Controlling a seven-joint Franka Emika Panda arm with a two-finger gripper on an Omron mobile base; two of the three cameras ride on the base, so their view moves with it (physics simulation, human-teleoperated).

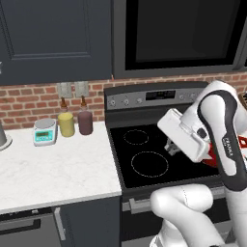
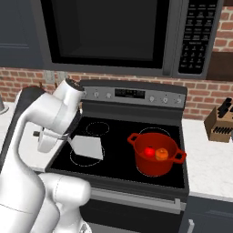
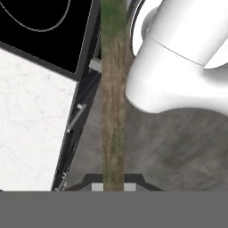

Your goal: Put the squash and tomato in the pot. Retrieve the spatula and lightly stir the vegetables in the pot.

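In the right base view we see the round bright red pot (image 2: 155,157) with loop handles on the front right burner of the black glass stovetop (image 2: 113,136), the small red tomato (image 2: 149,151) and orange squash (image 2: 160,154) side by side inside it. In the hand view, a brown wooden spatula handle (image 3: 113,89) runs straight up from the gripper (image 3: 114,186), jaws clamped on it. White marble counter (image 1: 53,169) lies left of the stove.

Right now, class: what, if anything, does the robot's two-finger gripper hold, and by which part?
The gripper is shut on the slim wooden-handled spatula, gripping its brown handle; which end cannot be told.
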